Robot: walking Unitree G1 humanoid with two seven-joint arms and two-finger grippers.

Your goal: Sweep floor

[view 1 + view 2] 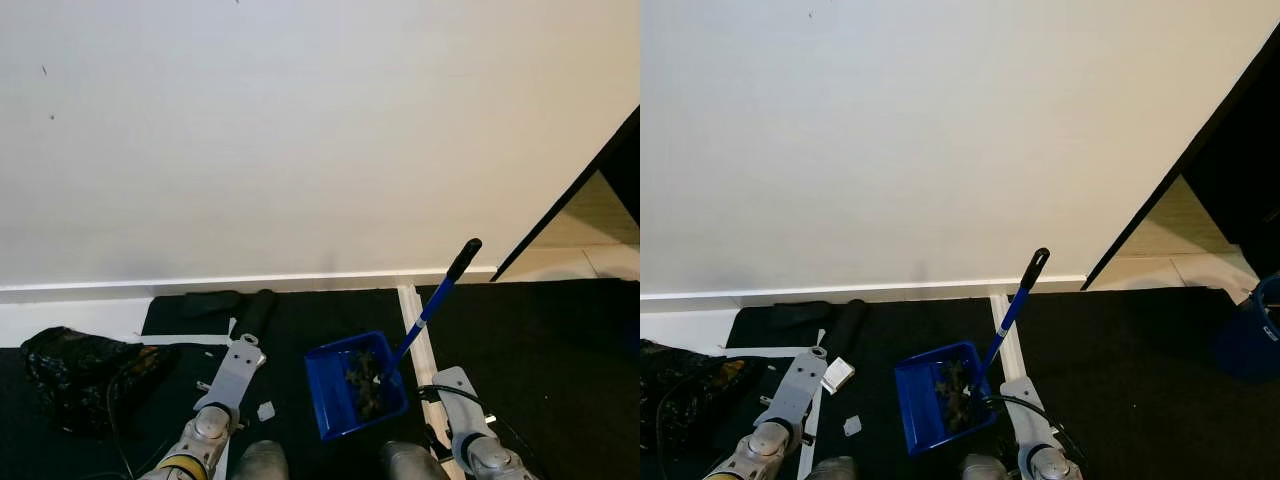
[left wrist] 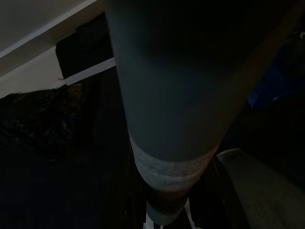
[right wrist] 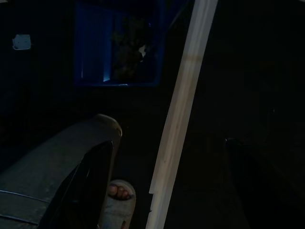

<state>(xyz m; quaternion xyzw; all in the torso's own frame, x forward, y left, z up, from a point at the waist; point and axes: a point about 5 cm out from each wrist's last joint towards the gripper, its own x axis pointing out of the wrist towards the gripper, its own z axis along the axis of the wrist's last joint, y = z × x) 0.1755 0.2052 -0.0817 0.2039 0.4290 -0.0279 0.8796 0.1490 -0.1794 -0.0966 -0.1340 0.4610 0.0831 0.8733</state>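
Note:
A blue dustpan [image 1: 352, 385] sits on the black mat in front of me with dark debris in it. Its blue handle with a black grip [image 1: 463, 257] leans up to the right. My left gripper [image 1: 255, 312] reaches forward over the mat to the left of the dustpan. In the left wrist view a thick grey pole [image 2: 167, 95] with a pale band crosses close to the camera. My right arm [image 1: 458, 395] is low beside the dustpan's right side. In the right wrist view the right gripper [image 3: 167, 143] stands open, short of the dustpan [image 3: 116, 47], with nothing between its fingers.
A white wall and skirting board [image 1: 200, 283] close off the front. A crumpled black bag [image 1: 80, 375] lies at the left. White tape [image 1: 412, 320] crosses the mat, and paper scraps [image 1: 266, 410] lie near my feet. At the right are a dark door frame [image 1: 1160, 200] and a blue bin [image 1: 1250, 340].

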